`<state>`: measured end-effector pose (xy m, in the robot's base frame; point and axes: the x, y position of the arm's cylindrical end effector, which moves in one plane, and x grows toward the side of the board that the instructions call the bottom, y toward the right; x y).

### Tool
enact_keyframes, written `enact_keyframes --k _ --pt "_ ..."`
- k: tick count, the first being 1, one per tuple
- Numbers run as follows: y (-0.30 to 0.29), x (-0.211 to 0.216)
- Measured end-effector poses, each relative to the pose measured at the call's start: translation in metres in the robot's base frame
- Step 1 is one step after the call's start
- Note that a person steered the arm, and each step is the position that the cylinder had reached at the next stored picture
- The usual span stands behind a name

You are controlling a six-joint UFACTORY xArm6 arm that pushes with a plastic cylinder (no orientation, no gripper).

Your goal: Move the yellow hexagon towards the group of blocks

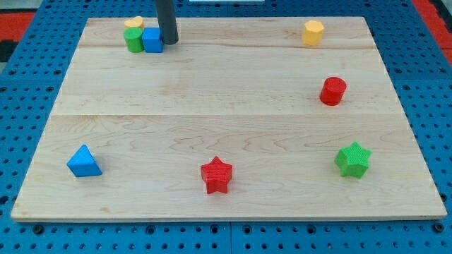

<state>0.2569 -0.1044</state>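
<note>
Sitting near the upper right of the frame, the yellow hexagon [313, 32] rests alone on the wooden board [226, 141], close to the board's top edge. The group of blocks is far from it, at the upper left: a green block [133, 40], a blue cube [152, 40] touching it, and a yellow block [133, 24] just behind them, which is heart-shaped. My tip [169, 41] stands just beside the blue cube, on its right side, so it is at the group and well apart from the hexagon. There is no claw to open or close; the rod holds nothing.

The relation that matters: the hexagon lies to the right of my tip, almost on the same level of the picture. To push it left towards the group, I judge the tip must first go around to the hexagon's right side.

Below the hexagon is a red cylinder [333, 91].
</note>
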Motion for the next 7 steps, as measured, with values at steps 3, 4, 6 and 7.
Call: enact_keyframes --k 3,4,6,7 --pt "0.108 0.004" --pt "0.141 0.004" --pt "0.218 0.010" --pt "0.223 0.032"
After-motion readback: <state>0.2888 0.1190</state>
